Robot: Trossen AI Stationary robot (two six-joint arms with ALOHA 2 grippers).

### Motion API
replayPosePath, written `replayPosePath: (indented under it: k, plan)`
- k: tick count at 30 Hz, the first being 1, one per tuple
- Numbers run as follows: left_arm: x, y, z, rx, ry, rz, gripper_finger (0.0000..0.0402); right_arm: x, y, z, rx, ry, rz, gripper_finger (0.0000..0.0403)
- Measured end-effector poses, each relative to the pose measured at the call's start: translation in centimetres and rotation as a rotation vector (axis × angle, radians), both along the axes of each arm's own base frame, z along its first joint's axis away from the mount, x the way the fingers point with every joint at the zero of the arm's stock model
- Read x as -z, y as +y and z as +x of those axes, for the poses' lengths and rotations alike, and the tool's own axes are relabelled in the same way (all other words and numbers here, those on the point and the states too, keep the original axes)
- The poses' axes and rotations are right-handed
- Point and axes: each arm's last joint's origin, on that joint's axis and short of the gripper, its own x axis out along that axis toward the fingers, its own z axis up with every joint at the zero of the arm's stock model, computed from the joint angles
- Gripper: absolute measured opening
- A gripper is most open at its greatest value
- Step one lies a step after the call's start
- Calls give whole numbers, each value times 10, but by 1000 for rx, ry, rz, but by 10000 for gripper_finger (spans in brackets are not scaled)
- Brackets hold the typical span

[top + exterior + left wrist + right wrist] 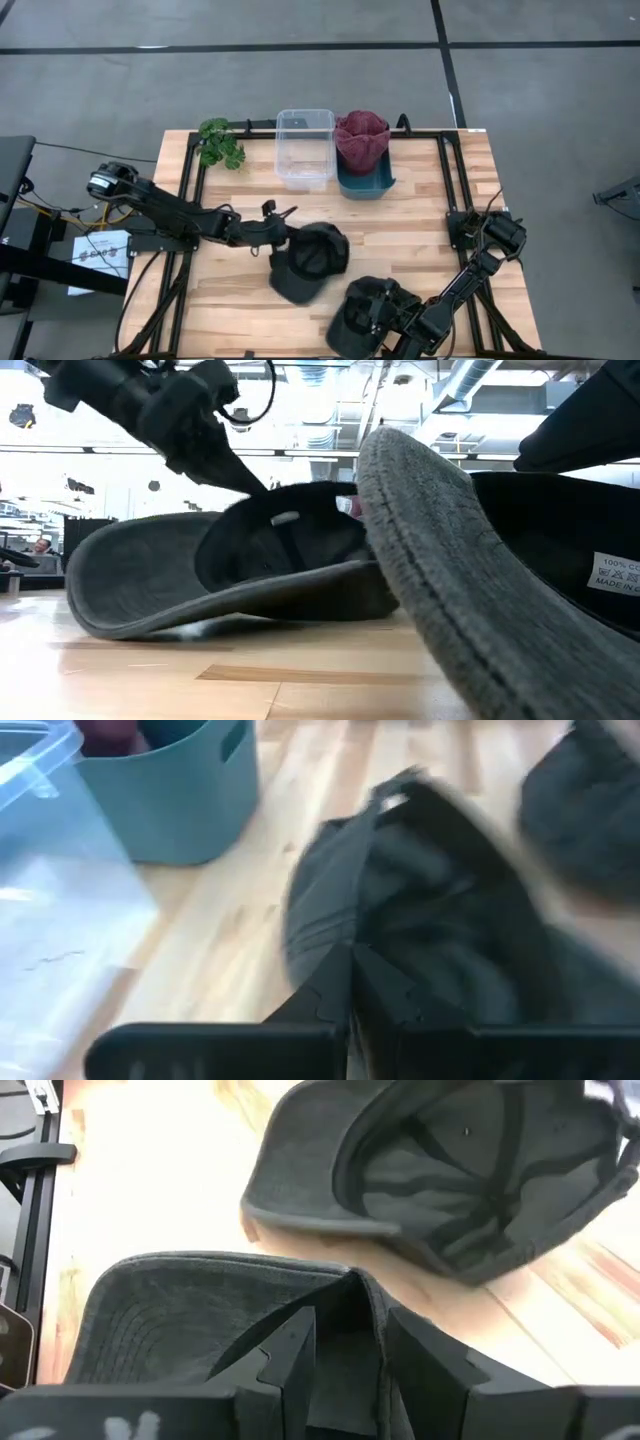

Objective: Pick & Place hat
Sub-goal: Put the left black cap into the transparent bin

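Two dark grey caps lie near the table's front. One hat sits mid-table with its opening up; its brim rests on the wood. My left gripper reaches in from the left and is shut on its rim. The second hat is near the front edge, tilted, with my right gripper part open around its cloth. A maroon hat sits in a teal bin at the far side. My left gripper pinches the crown's rim on the hat's left side between its two fingers. The fingers slant down from the table's left. The hat sits opening up, its brim on the table. My right gripper has a raised fold of cloth beside the brim between its two fingers. It comes slanting down from the table's right. The hat stands tilted, its brim edge raised and its inner label showing.
A clear plastic container stands beside the teal bin at the far edge, with a green plant to its left. Black frame rails run along both table sides. Bare wood lies between the bins and the caps.
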Motion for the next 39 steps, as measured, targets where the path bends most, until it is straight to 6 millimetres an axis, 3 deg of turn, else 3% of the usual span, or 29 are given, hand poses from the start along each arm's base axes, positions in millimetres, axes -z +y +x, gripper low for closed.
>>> replayPosePath:
  k: [4,14,21,29,39]
  plan:
    - [-11,-13,-8,85,-39,-44,8,0,0,0,2,-7,-1,118]
    - [-36,-42,-35,62,-159,122,8,-1,0,0,4,-13,0,118]
    - [-39,-51,-44,-22,-189,248,8,-1,0,1,18,-41,-21,118]
    - [-46,-62,-48,16,-245,279,8,-6,-5,3,93,-178,-131,118]
    - [-53,-74,-55,69,-307,260,8,-8,-27,31,208,-234,-103,119]
